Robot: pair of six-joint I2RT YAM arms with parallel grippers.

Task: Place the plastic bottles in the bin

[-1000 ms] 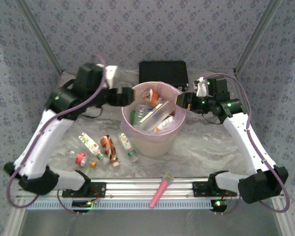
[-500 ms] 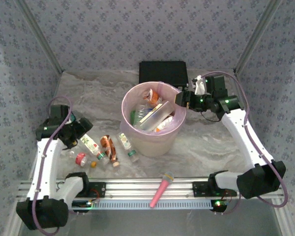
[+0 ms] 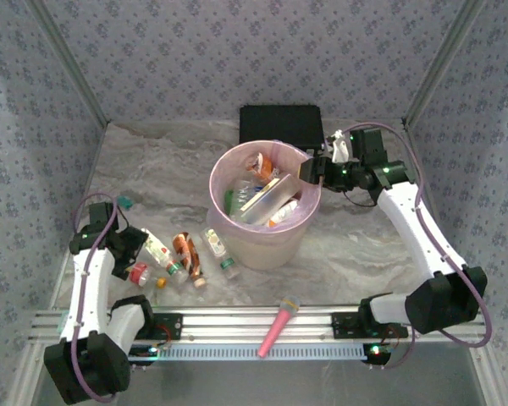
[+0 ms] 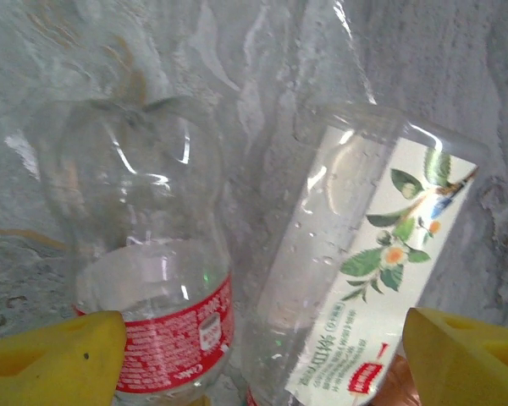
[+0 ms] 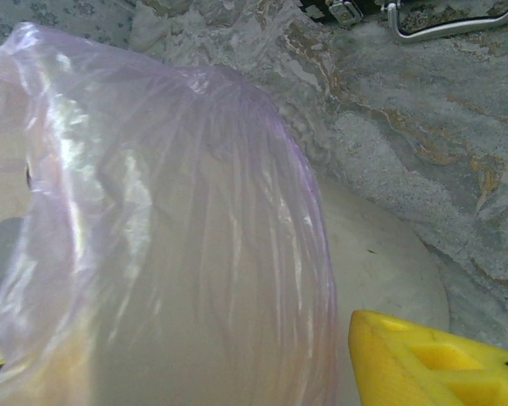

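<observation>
From above, the left hand [image 3: 133, 246] hung over plastic bottles [image 3: 186, 254] on the near-left surface [image 3: 364, 245]. Its wrist view showed fingers [image 4: 55, 355] apart, flanking a red-labelled bottle [image 4: 152, 279] and a floral-labelled bottle [image 4: 364, 254]. The right hand [image 3: 311, 172] sat at the central bin [image 3: 262, 245]'s far-right rim; I could not tell its grip.

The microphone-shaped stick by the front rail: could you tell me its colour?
The stick is pink; top external view.

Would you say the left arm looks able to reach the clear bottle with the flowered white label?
Probably yes: the open left gripper hangs right over that flowered-label bottle, though the red-labelled bottle beside it also lies between its fingers.
</observation>
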